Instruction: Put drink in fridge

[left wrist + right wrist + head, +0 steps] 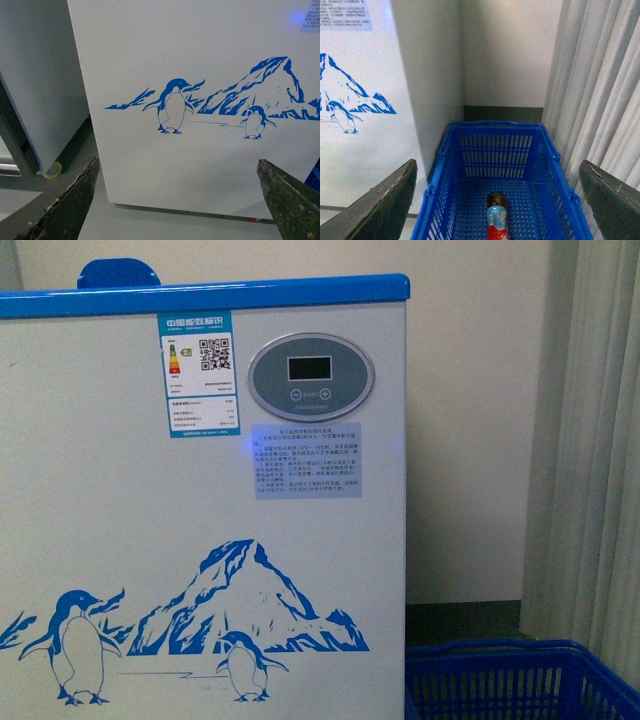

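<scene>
Locate small plastic bottle of dark liquid (496, 222), red-and-blue label, lying flat in blue plastic mesh basket (492, 152) beside white blue-rimmed chest freezer (100, 520). Right tool (497, 164), left tool (177, 161): spread, empty. Risks: rolling under off-centre pinch; snagging on basket wall.

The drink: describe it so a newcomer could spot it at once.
Find the white fridge with blue penguins. To its right, by the pale curtain, stands a blue plastic basket. The drink lies inside: a small dark bottle with a light-blue and red label, the only thing seen there.
</scene>
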Tool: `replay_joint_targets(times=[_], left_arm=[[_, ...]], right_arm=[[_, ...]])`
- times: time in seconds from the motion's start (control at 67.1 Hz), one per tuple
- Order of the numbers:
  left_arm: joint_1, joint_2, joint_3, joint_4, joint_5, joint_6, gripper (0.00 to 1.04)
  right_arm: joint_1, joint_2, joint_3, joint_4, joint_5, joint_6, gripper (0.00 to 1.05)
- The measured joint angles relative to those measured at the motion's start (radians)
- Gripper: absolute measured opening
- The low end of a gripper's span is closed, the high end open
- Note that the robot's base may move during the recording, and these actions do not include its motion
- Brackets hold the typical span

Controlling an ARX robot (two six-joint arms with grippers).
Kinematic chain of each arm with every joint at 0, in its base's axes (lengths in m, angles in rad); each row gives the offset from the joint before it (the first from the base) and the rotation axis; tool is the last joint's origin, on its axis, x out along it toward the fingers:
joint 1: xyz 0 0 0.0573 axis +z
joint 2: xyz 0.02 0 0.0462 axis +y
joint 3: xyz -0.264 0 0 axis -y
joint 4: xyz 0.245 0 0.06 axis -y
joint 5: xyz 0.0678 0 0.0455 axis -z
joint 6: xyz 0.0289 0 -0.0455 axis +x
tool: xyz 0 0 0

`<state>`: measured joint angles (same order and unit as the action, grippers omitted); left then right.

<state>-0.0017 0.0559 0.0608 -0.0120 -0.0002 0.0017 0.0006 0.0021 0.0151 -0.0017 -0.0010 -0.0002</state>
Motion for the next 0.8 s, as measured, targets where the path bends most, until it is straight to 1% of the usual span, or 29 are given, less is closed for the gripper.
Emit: replay_joint_targets(times=[0.596, 0.611, 0.641, 0.671, 0.686, 0.73, 0.805], left_arm=[[0.0, 0.0, 0.0, 0.0, 0.0, 0.0, 0.97], [0.0, 0.0, 0.0, 0.0, 0.0, 0.0, 0.97], [0.0, 0.0, 0.0, 0.0, 0.0, 0.0, 0.97], [0.0, 0.0, 0.0, 0.0, 0.001, 0.0, 0.97], [0.0, 0.0, 0.0, 0.0, 0.0, 0.0, 0.97], [0.0, 0.0, 0.0, 0.0, 0.0, 0.0, 0.97], [0.0, 0.0, 0.0, 0.0, 0.0, 0.0, 0.97]], right_arm=[[0.0, 0.0, 0.0, 0.0, 0.0, 0.0, 0.97], [-0.007, 0.003, 0.0, 0.004, -0.024, 0.002, 0.97], [-0.053, 0.032, 0.0, 0.051, -0.152, 0.01, 0.97], [-0.126, 0.105, 0.002, 0.126, -0.298, 0.009, 0.97], [-0.143, 0.131, 0.005, 0.155, -0.337, 0.01, 0.97], [-0.185, 0.256, 0.034, 0.235, -0.373, 0.007, 0.97], [-0.183, 0.42, 0.077, 0.337, -0.339, 0.003, 0.97]])
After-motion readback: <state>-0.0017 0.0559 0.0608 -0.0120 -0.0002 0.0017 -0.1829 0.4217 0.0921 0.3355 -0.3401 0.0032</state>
